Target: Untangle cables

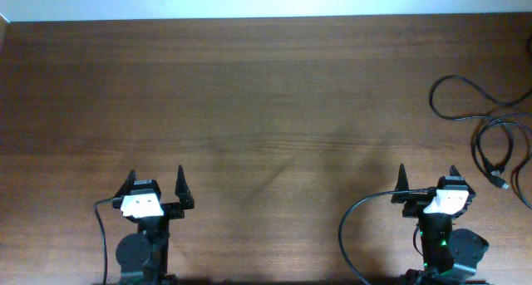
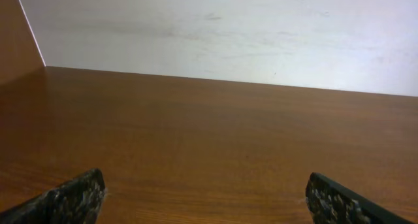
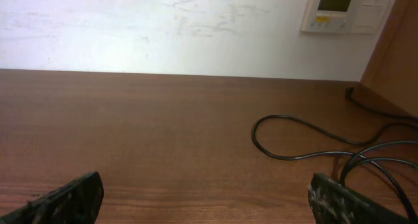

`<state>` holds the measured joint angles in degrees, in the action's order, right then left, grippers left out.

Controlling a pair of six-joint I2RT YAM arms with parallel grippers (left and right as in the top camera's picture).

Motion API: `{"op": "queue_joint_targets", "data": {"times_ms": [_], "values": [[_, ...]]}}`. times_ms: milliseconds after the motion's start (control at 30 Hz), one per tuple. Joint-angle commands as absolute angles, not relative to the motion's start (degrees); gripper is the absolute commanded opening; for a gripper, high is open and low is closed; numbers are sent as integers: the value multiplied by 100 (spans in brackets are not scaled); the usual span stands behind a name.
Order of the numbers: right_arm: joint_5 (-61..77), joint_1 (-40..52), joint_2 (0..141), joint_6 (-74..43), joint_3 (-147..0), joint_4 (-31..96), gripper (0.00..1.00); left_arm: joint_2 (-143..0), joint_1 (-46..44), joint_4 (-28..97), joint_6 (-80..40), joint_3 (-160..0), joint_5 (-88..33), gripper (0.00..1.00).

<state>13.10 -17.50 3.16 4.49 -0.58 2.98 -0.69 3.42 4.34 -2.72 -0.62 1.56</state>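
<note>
**Cables lie at about 2 o'clock from the right tool, well apart from the left one**

Overhead, the cables sprawl in loose loops by the worktop's right edge, their long run slanting roughly 11 to 5 o'clock. The right tool is clearly nearer, and the left tool sits far across at 9 o'clock. Both are released, jaws spread wide with nothing between them. In the right wrist view the cables loop at 2 o'clock ahead of the tool. The strands run off the frame's right edge and pass behind one finger, so their full extent, the far ends and which cord crosses over which cannot be made out. The left wrist view shows no cable.
</note>
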Motion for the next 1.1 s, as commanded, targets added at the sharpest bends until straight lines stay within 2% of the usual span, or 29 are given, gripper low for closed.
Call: {"op": "queue_joint_targets", "data": {"times_ms": [0,433,667,767,867,1067], "values": [[1304,-1765,281,427,-32,329,99,-30,386,462,-414,-51,279,99],[1284,-1752,174,425,-32,331,99,-30,388,462,-414,-51,279,99],[1332,-270,19,401,-32,-491,99,-30,388,462,-414,-51,279,99],[1315,-410,19,336,-32,-298,99,-30,386,462,-414,-51,279,99],[499,-576,19,-429,-32,419,99,-30,388,462,-414,-51,279,99],[377,-576,19,-478,-32,421,99,-30,388,462,-414,-51,279,99]]}}
